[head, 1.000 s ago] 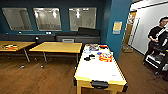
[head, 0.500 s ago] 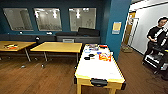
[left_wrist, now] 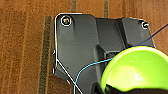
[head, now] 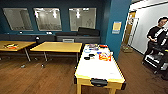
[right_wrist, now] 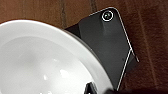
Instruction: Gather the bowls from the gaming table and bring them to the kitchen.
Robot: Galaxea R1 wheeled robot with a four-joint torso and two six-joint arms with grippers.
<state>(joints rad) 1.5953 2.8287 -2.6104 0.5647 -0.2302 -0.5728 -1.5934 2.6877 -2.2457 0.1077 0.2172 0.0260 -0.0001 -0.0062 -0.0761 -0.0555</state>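
The gaming table (head: 100, 72), long and white-topped with a yellow rim, stands just ahead in the head view, with small items crowded at its far end. A glossy lime-green bowl (left_wrist: 135, 70) looms close in the left wrist view above the wooden floor, and my left gripper (left_wrist: 100, 88) is shut on its rim. In the right wrist view a white bowl (right_wrist: 42, 62) hangs over the floor, my right gripper (right_wrist: 91, 88) shut on its edge. The kitchen is out of view.
A red-and-white box (head: 105, 57) and dark small things (head: 87, 58) lie on the gaming table. Two wooden tables (head: 57, 46) stand to the left, a dark sofa (head: 77, 37) behind. A blue column (head: 117, 25) rises ahead on the right. A person (head: 156, 35) with a rig stands far right.
The head view has shifted only slightly; the gaming table and the person stay in nearly the same places.
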